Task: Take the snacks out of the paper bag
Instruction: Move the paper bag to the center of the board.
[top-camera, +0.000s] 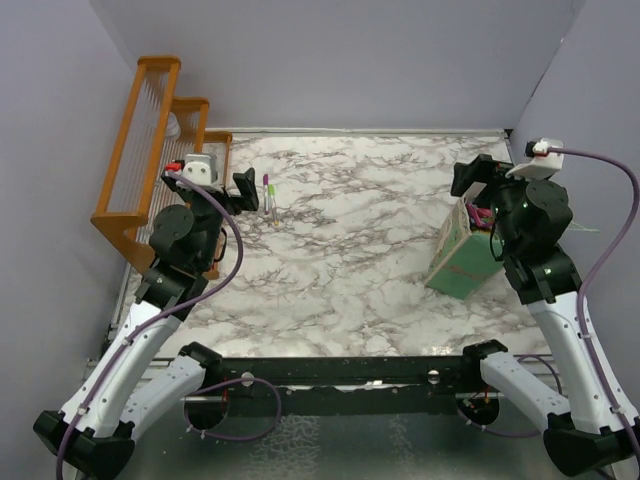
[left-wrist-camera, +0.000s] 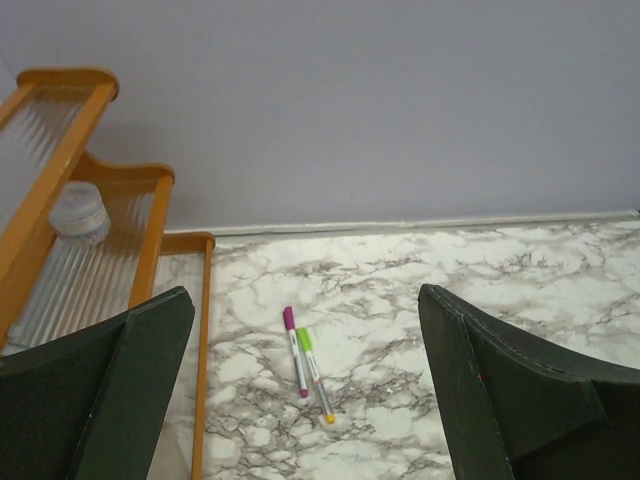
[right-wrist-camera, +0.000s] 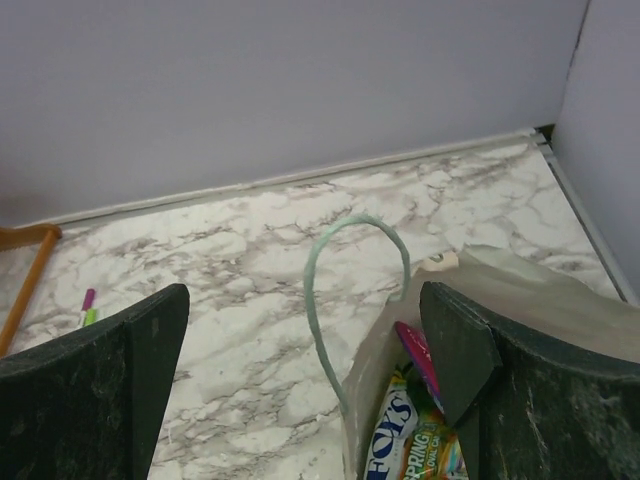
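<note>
The right gripper (right-wrist-camera: 305, 370) has its fingers (right-wrist-camera: 462, 345) spread wide and holds nothing. I think it hangs above the paper bag (right-wrist-camera: 535, 300) so it can reach in. The bag's open top is at four o'clock, by the right finger. The snacks (right-wrist-camera: 412, 450) peek out at five o'clock. The left gripper (left-wrist-camera: 305, 390) is spread wide too, near two markers (left-wrist-camera: 300, 352).

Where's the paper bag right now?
Top view: the paper bag sits on the table's right side, just below the open right gripper, snacks showing in its mouth.
</note>
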